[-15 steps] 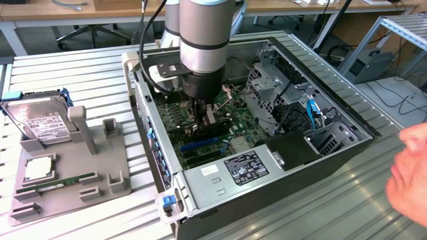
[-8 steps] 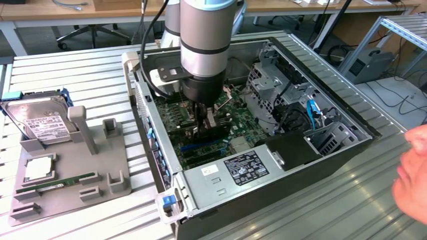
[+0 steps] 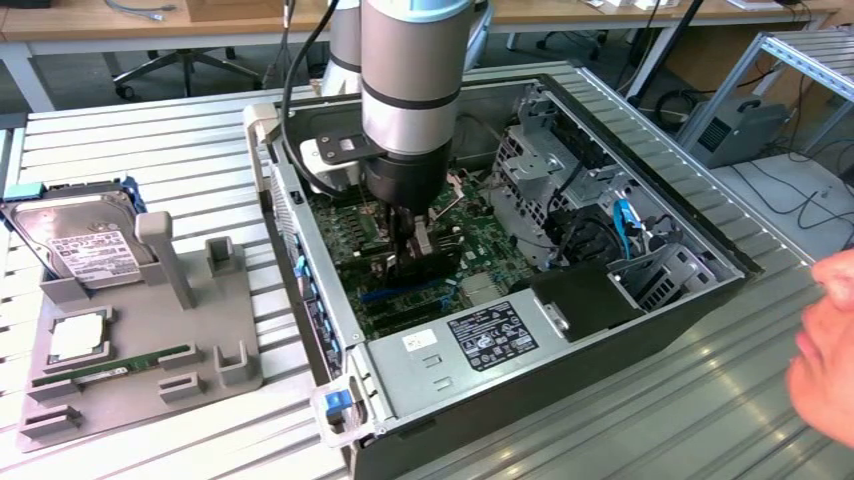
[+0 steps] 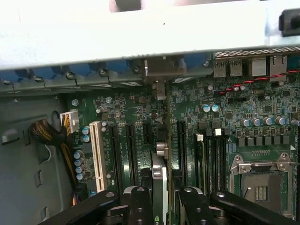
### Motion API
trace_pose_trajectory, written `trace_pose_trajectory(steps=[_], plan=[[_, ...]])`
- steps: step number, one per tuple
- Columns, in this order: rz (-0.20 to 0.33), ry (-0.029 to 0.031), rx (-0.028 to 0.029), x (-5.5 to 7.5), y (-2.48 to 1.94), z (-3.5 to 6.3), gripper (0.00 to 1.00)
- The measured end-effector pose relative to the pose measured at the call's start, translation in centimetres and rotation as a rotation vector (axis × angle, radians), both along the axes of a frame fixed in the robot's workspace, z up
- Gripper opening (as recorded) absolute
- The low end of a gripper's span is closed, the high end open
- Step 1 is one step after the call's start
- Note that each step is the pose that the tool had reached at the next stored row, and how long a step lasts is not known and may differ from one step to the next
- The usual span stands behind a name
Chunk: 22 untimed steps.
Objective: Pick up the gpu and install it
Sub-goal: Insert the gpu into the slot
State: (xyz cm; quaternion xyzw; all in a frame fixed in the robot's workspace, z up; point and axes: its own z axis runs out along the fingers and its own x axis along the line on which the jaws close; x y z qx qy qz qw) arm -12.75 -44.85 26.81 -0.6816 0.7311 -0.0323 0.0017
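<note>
The arm is reaching straight down into the open computer case (image 3: pixel 694 290), and the gripper (image 3: pixel 411 255) is sitting low over the green motherboard (image 3: pixel 467 225), near the middle of the case. In the wrist view the two black fingers (image 4: pixel 139 204) are closing narrowly on the gpu (image 4: pixel 159 187), which is standing on edge between them and running toward the case's rear wall, its thin edge and small silver parts showing along its length. The card is lying in line with the row of dark expansion slots (image 4: pixel 129 150), a few slots to the right of the cream-coloured slot (image 4: pixel 96 152) in the wrist view; whether it is fully seated cannot be told. In the exterior view the dark card is showing just under the gripper, at about 6 o'clock from the wrist. Outside the case, at about 9 o'clock from the gripper, a grey holder tray (image 3: pixel 134 370) is resting on the slatted table (image 3: pixel 174 150), carrying a silver hard drive (image 3: pixel 80 240) with a white label and a narrow green RAM stick (image 3: pixel 114 370). A person's hand (image 3: pixel 827 350) is showing at the exterior view's right edge, at about 4 o'clock from the case.
</note>
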Motion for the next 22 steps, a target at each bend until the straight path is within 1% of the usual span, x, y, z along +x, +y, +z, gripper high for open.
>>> trace_pose_trajectory(steps=[4, 22], plan=[[0.0, 0.0001, -0.0002, 0.0, 0.17, -0.01, 0.27], [0.0, 0.0001, -0.0002, 0.0, 0.18, -0.22, 0.27]])
